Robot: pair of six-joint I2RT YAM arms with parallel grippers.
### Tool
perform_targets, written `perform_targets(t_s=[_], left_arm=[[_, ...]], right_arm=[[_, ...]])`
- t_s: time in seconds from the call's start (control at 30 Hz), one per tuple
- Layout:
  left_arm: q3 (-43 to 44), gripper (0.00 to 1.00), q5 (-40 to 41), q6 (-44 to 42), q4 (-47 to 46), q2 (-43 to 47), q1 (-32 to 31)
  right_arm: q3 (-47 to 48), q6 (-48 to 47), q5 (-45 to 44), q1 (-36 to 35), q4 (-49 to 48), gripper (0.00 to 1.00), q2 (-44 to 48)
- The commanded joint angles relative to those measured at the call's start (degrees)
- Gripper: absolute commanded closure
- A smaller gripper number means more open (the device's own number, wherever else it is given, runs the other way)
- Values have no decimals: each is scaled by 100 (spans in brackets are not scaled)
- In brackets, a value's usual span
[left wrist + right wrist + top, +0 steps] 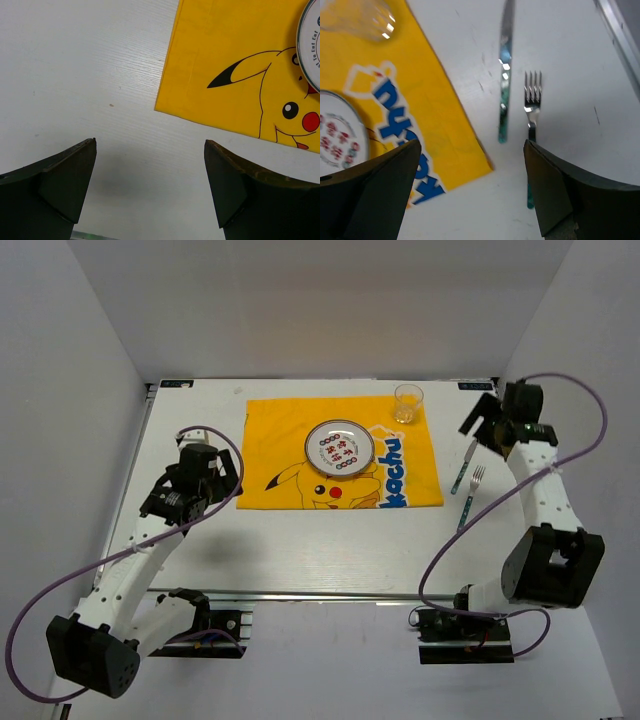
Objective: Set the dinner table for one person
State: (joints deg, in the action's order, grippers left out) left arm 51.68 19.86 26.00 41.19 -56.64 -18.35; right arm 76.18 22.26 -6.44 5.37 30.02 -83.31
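The white dinner table (pixel 300 550) carries a yellow cartoon cloth (pixel 285 440) with a patterned plate (pixel 340 447) on it and a clear glass (pixel 407 403) at its far right corner. Right of the cloth lie a knife (pixel 463 468) and a fork (pixel 472 495), side by side, both with teal handles. My right gripper (pixel 480 425) hovers open above them; in its wrist view the right gripper (pixel 470 142) is empty, with the knife (pixel 505 80) and fork (pixel 532 97) beyond the fingertips. My left gripper (pixel 225 472) is open and empty over bare table (pixel 75 65) by the cloth's (pixel 225 50) near left corner.
White walls enclose the table on the left, right and back. A metal rail (pixel 615 30) runs along the table's right edge, close to the fork. Another rail (pixel 330 593) lines the near edge between the two arm bases.
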Motion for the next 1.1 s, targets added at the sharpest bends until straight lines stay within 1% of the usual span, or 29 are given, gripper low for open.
perform_targets(t_s=[0.0,0.03,0.13,0.17,0.2,0.23,0.27,0.3,0.37,0.47,0.53,0.67,0.8,0.9,1.07], left_arm=[[26,2,-148,37,12,48,-46],[35,2,-184,37,12,48,-46],[35,2,-210,37,3,66,-46],[26,2,-219,37,-14,83,-46],[9,2,-237,37,-23,118,-46],[9,2,-237,37,-23,118,-46],[9,2,-245,28,-23,127,-98],[17,2,-245,19,-23,127,-99],[17,2,-272,10,-41,110,-99],[9,2,-289,2,-50,110,-99],[0,2,-307,-7,-58,101,-99],[9,2,-307,2,-58,48,-99],[-9,2,-281,-7,-67,48,-99],[9,2,-272,-7,-67,-13,-99],[0,2,-254,2,-50,-49,-99]], right_arm=[[-936,-99,19,253,-49,11,243],[-1287,-143,81,333,-75,12,306],[-1771,-178,160,474,-285,18,412],[-1826,-178,291,492,-356,20,412],[-1878,-178,388,483,-470,26,360],[-1914,-196,580,474,-671,28,316],[-1905,-213,582,492,-734,30,159],[-1827,-196,756,457,-752,34,35],[-1511,-170,705,457,-621,36,-368],[-1142,-178,670,422,-594,38,-764],[-940,-135,294,413,-515,38,-976],[-299,-169,73,369,-216,40,-1739],[1,-178,-129,325,-146,40,-2119],[168,-161,-86,290,-40,41,-2514],[55,-152,-86,211,-190,42,-2726]])
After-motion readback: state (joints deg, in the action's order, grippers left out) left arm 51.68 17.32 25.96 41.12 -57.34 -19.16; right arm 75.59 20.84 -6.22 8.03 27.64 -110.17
